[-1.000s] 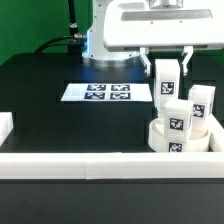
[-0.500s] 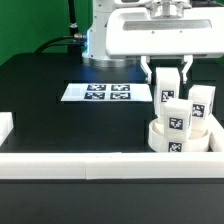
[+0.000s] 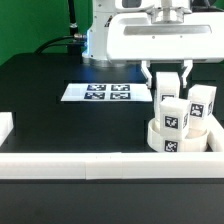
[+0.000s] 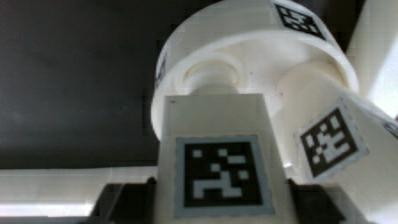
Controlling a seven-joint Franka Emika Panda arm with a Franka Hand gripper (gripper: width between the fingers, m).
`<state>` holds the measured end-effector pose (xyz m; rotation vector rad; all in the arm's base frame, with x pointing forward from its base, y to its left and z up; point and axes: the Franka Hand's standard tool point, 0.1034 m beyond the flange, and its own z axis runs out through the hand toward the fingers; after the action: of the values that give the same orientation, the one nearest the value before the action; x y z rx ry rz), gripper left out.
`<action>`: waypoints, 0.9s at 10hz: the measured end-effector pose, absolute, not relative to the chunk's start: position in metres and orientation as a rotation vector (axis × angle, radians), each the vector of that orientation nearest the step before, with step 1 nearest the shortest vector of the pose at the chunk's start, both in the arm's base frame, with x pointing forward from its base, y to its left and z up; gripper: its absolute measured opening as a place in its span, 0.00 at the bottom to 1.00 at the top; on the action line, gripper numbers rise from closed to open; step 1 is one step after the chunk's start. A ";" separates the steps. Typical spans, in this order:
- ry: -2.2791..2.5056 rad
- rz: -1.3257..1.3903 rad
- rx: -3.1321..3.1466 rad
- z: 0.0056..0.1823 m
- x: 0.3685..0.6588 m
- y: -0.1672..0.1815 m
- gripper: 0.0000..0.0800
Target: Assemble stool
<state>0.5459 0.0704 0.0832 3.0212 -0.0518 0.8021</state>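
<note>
The round white seat lies at the exterior view's right, by the front rail. Two tagged white legs stand on it, one in front and one on the right. My gripper is shut on a third leg and holds it upright just behind the front leg; its lower end is hidden. In the wrist view the held leg fills the space between my dark fingers, with the seat beyond it and another leg beside it.
The marker board lies flat on the black table, to the exterior view's left of the seat. A long white rail runs along the front edge and a white block stands at the left. The robot base is at the back.
My gripper has come down a little with the leg in it, closer to the seat. The seat and the two other legs have turned a little.
</note>
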 end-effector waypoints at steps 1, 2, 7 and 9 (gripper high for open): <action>-0.042 0.831 3.009 0.082 0.547 0.070 0.42; -0.038 0.814 3.014 0.082 0.546 0.070 0.51; -0.026 0.760 3.042 0.101 0.551 0.071 0.80; -0.016 0.717 3.062 0.123 0.558 0.064 0.81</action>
<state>0.5584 0.0635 0.1232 3.0620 -0.0157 0.7172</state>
